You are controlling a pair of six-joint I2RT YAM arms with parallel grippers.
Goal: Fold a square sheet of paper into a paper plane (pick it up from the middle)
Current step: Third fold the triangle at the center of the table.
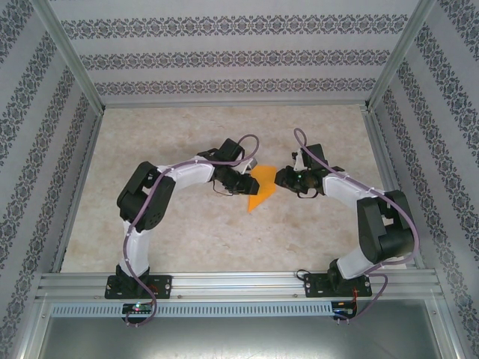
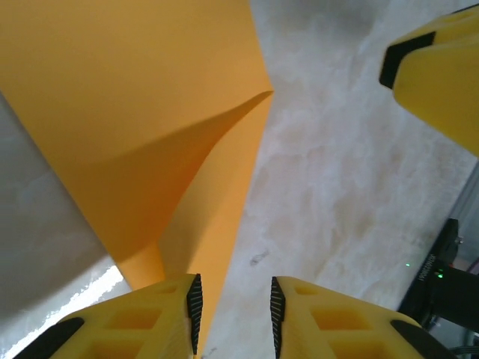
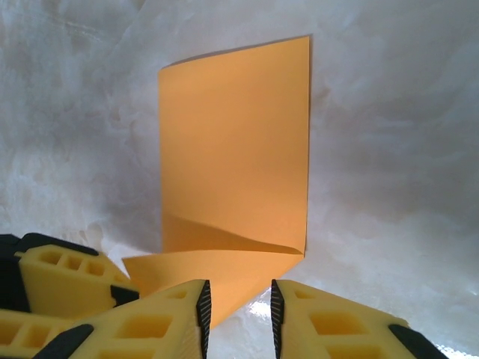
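The square sheet of paper (image 1: 261, 187) — partly folded, one flap raised — is seen lying mid-table (image 1: 187, 232) between the arms. The left pincer (image 2: 236, 314) and the right pincer (image 3: 239, 318) are held apart, unclamped, just beside the sheet's edges.

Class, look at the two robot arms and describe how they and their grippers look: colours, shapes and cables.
Both the left arm and the right arm have white casings with black joints and black bases. A purple cable loops along each. The left gripper and the right gripper have chunky yellow fingers with hollow rectangular pockets and black ribbed pads.
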